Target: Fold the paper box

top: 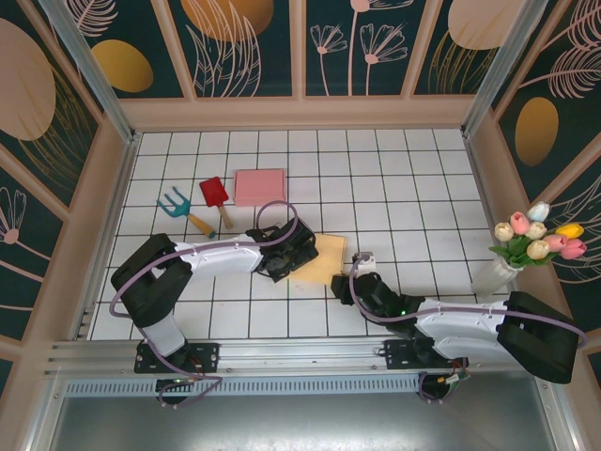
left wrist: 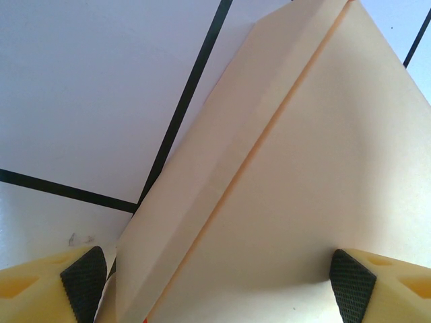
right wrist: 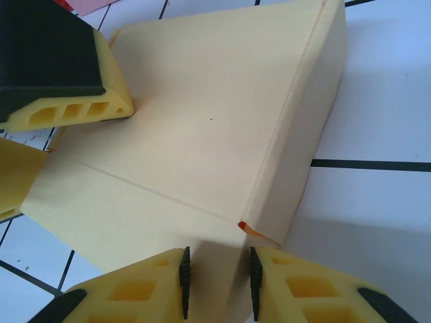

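Left gripper (left wrist: 219, 291): jaws spread wide. I see one black ribbed pad (left wrist: 84, 291) at each lower corner of the left wrist view, with the cream paper box (top: 324, 261) running between them. The left pad sits at the box's edge and the right pad is over its main panel. I cannot tell if either pad touches.

The box lies partly folded on the white gridded table (top: 404, 188), near the middle and between the two arms. A long crease runs across it, with a narrow side strip beside a broad panel.

Right gripper (right wrist: 219, 282): jaws narrow, with a slim gap between the pads. From its wrist camera, the near edge of the box lies in that gap, next to a corner where a bit of orange shows at the fold. I cannot tell whether the pads pinch the paper.

Away from the box, on the far left of the table:
- a pink flat rectangular sheet (top: 260, 186)
- a red toy trowel (top: 214, 194)
- a blue toy hand rake (top: 175, 204)

A bunch of pastel tulips in a clear vase (top: 537, 235) stands at the right edge.
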`<state>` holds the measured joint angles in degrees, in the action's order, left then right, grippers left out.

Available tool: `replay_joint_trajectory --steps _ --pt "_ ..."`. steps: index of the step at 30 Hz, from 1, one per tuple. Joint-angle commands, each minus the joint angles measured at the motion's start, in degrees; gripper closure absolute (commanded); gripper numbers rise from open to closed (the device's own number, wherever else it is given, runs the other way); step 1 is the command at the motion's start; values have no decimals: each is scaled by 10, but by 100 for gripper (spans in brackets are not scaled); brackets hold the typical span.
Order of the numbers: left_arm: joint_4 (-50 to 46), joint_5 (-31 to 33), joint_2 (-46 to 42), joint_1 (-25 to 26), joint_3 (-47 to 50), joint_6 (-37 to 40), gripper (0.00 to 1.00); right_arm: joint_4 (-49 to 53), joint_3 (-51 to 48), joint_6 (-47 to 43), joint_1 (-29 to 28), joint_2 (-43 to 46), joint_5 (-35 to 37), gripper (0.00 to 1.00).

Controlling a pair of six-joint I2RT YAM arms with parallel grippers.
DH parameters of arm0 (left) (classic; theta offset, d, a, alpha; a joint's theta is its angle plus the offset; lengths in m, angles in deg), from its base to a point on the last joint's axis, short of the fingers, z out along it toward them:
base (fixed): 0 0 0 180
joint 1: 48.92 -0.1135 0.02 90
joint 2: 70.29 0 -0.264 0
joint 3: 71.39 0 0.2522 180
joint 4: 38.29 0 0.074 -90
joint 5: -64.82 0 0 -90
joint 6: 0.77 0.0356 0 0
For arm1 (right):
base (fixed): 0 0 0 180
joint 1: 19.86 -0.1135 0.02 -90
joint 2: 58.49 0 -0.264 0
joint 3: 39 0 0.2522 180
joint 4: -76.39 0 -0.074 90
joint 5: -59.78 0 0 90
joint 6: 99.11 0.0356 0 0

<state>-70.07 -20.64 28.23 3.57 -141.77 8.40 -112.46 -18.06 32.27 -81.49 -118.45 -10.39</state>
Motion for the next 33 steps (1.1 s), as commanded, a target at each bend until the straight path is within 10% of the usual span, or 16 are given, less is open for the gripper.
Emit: replay_joint_trajectory --steps 1,33 --pt "-39 6 24 -2 18 -5 12 8 -23 0 -7 -1 3 69" --pt "-41 10 23 -2 17 -4 13 -30 -36 -7 -29 -35 14 68"
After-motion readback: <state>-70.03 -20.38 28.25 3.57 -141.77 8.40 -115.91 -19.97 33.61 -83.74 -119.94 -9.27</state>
